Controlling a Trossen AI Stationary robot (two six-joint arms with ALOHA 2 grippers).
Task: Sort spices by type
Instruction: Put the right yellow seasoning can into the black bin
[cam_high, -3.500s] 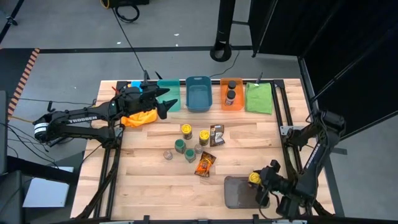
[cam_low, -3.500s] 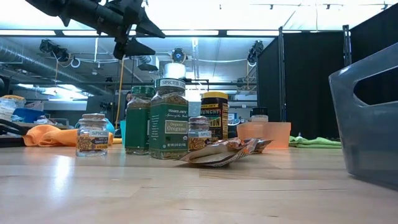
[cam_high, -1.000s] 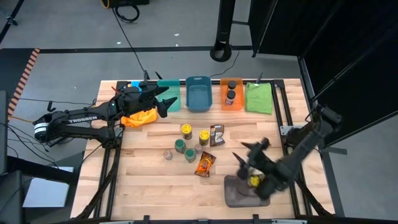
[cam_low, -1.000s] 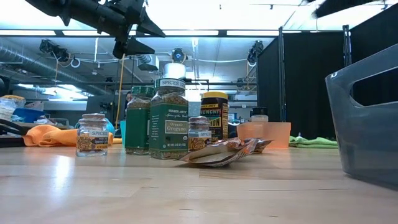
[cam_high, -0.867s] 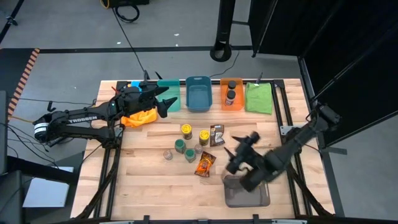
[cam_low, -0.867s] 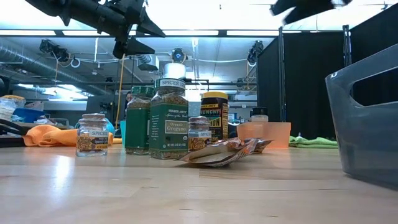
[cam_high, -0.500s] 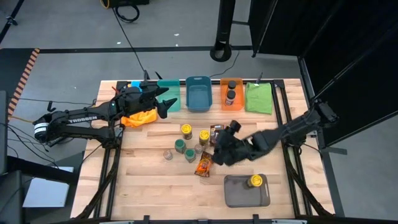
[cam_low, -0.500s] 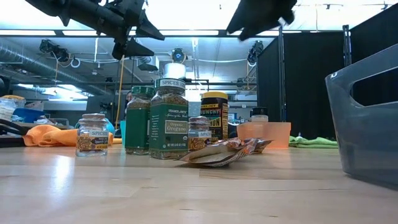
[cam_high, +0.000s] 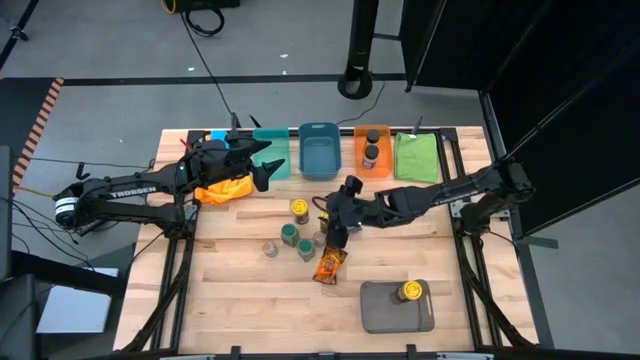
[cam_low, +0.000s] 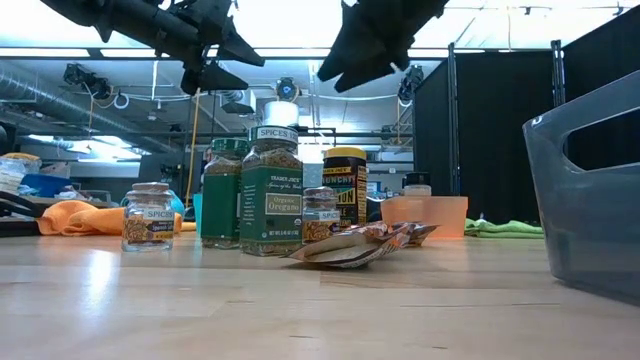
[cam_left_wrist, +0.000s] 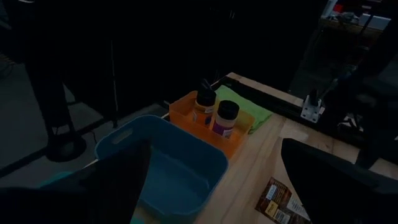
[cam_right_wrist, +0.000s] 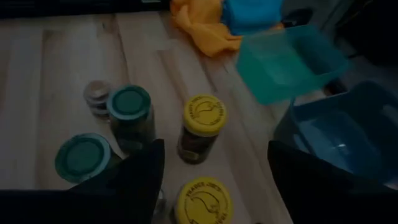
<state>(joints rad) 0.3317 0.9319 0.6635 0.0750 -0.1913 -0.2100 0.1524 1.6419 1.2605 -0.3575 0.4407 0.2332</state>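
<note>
Spice jars stand mid-table: two yellow-lidded, two green-lidded and two small grey-lidded. An orange packet lies flat near them. My right gripper hangs open above this cluster, touching nothing; in its wrist view the yellow lids show between its fingers. Another yellow-lidded jar stands in the grey tray. Two dark-lidded jars stand in the orange bin. My left gripper waits open, high by the teal bin.
Along the far edge sit the teal bin, a blue bin, the orange bin and a green cloth. An orange cloth lies far left. A brown packet lies by the right gripper. Bare wood shows near left and far right.
My right gripper has swung from the grey tray at the near right, up and toward the far left, to above the jar cluster mid-table. The yellow-lidded jar it held has been set down and released in the tray. The left arm has kept still.
</note>
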